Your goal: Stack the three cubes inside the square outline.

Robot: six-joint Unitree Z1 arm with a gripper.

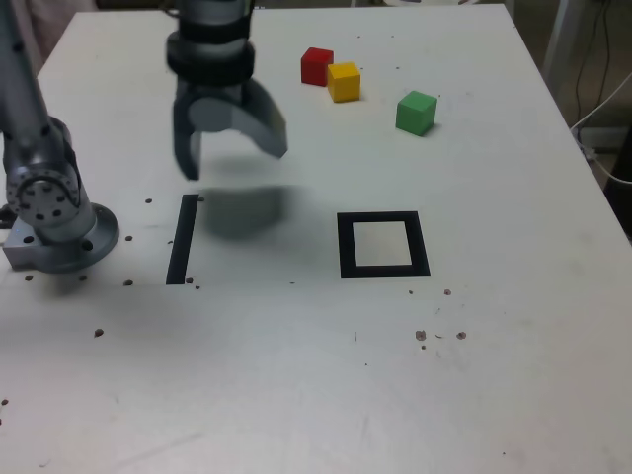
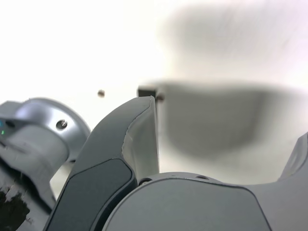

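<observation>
You are looking at the hand (image 1: 231,158) hanging above the white surface (image 1: 296,375) with its two grey fingers (image 1: 186,148) spread wide apart and nothing sitting between them. It is hovering clear of the surface, casting a soft shadow just below itself, near the top end of the single black strip (image 1: 181,240) that is lying toward the exterior view's left. In the wrist view the same hand (image 2: 226,130) is showing one dark finger (image 2: 130,139) in front of that strip (image 2: 148,91), with bare surface and shadow filling the gap.

The three cubes are resting at the far side of the surface, well apart from the hand. The red cube (image 1: 317,66) and the yellow cube (image 1: 344,82) are sitting so close that they are touching or nearly so, and the green cube (image 1: 417,112) is standing alone a little toward the exterior view's right. The square outline (image 1: 383,244) is lying flat nearer the camera, its pale centre holding nothing, well apart from the cubes. The arm's round base (image 1: 59,227) is sitting at the exterior view's left edge.
</observation>
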